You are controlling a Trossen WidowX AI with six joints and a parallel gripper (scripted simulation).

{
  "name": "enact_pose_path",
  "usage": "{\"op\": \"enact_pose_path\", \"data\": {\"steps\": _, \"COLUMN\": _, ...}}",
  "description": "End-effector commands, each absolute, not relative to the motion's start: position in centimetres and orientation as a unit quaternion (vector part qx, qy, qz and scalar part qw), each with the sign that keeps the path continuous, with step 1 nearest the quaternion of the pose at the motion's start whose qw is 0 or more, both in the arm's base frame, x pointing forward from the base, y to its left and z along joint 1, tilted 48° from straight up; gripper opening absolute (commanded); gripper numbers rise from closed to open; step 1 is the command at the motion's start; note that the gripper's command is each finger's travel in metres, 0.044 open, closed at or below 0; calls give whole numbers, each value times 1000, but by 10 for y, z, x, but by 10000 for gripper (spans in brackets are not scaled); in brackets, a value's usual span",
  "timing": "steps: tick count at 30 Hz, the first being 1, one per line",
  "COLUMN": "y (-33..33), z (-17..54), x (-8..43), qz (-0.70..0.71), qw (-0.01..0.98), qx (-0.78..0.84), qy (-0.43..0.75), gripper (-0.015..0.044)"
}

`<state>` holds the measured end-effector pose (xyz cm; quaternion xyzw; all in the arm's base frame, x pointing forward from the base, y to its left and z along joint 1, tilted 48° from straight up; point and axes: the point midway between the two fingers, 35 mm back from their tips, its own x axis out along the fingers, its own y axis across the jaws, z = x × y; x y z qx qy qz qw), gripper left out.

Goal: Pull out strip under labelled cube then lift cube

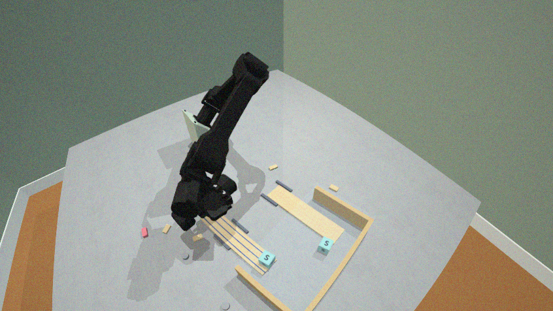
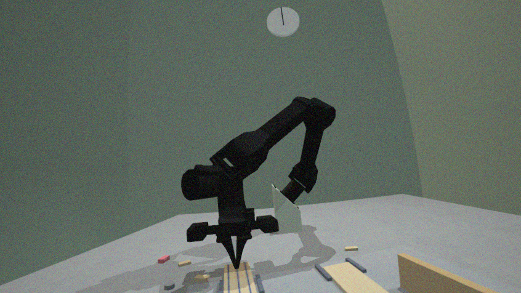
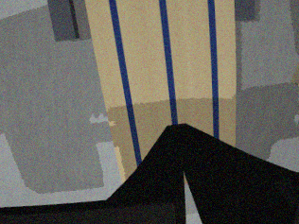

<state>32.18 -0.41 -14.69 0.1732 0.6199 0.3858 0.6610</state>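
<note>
2 cubes marked S sat within the 3-sided wooden fence (image 1: 342, 206). Item 1: gripper (image 2: 236, 265), fingers drawn together with nothing between them, tips pressed onto the near end of the striped strip (image 1: 237, 240). Item 2: left cube (image 1: 267, 257), resting on that strip's far end, just beside the fence's lower wall. Item 3: right cube (image 1: 325, 244), at the far end of the plain strip (image 1: 305, 212). Fence open toward the arm; grey table (image 1: 116, 162) to the left carried small scattered blocks.
</note>
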Motion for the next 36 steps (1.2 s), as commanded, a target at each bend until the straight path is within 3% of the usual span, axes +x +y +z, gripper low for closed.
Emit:
{"op": "enact_pose_path", "data": {"steps": 1, "y": -2, "z": -152, "x": 307, "qz": 387, "qw": 650, "qx": 175, "qy": 630, "gripper": 0}}
{"op": "enact_pose_path", "data": {"steps": 36, "y": -17, "z": -161, "x": 253, "qz": 387, "qw": 650, "qx": 175, "qy": 631, "gripper": 0}}
